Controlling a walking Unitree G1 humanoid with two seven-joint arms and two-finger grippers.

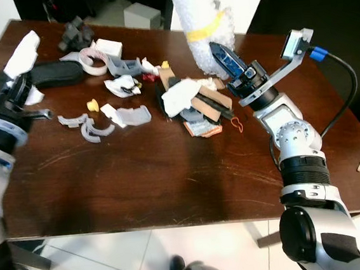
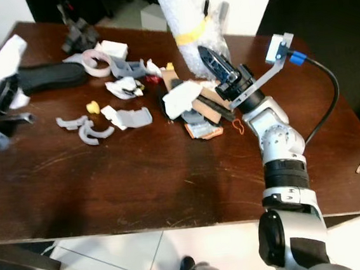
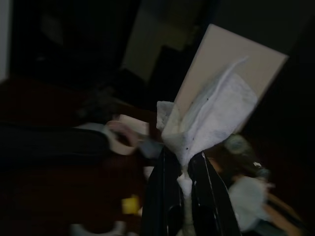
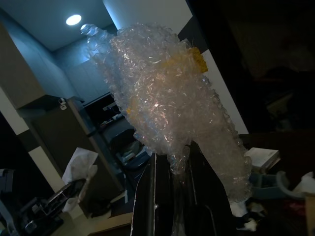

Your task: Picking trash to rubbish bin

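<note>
Right gripper [image 1: 223, 57] clamps the bubble wrap roll [image 1: 200, 18] at its lower end, top centre of frame: light, squashy, bulky (may flop). Left gripper [image 3: 183, 169] pinches crumpled white paper [image 3: 211, 120], upper left, probably flimsy.

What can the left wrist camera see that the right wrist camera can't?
The left wrist view shows the left gripper shut on a crumpled white paper, with a yellow bit on the dark table below. The right wrist view shows the right gripper shut on a big roll of bubble wrap with yellow tape, and a ceiling light above. Both look along two black fingers pinching a piece of trash held up over the cluttered table.
</note>
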